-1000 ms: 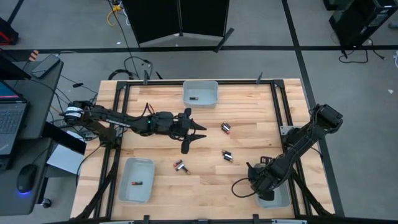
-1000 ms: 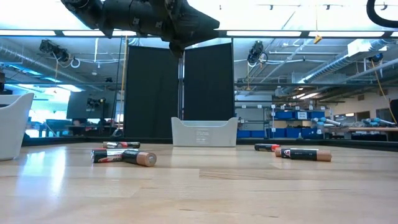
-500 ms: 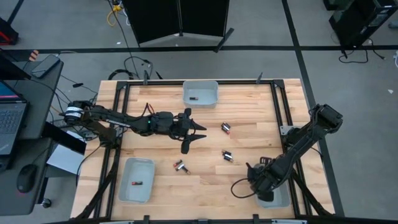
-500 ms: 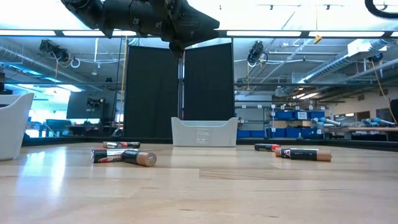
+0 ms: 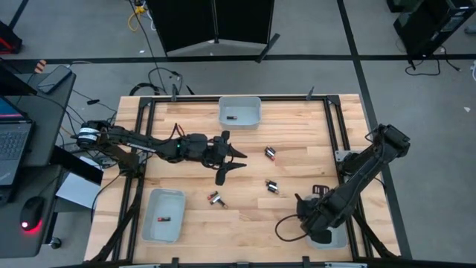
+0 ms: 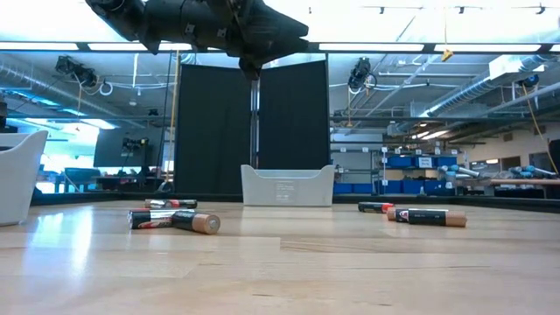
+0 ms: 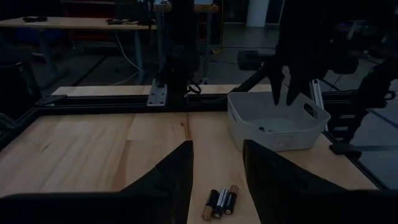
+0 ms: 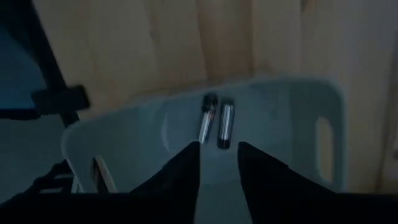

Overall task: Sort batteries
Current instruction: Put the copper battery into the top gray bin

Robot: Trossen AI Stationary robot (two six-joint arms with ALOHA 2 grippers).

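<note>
The right tool (image 8: 217, 163) is held open over the near-right tray (image 8: 292, 124), where two batteries (image 8: 216, 121) lie deposited. The left tool (image 7: 217, 167), open and empty, is aimed at three loose cells (image 7: 219, 201) on the worktop (image 7: 93, 146), presumably as the following pick.

so I count three pale trays (image 5: 239, 112) on the table, two arms, and loose batteries (image 5: 271, 153) in three little clusters, plus two batteries in the right-hand tray (image 8: 323, 137), one each in the others
</note>
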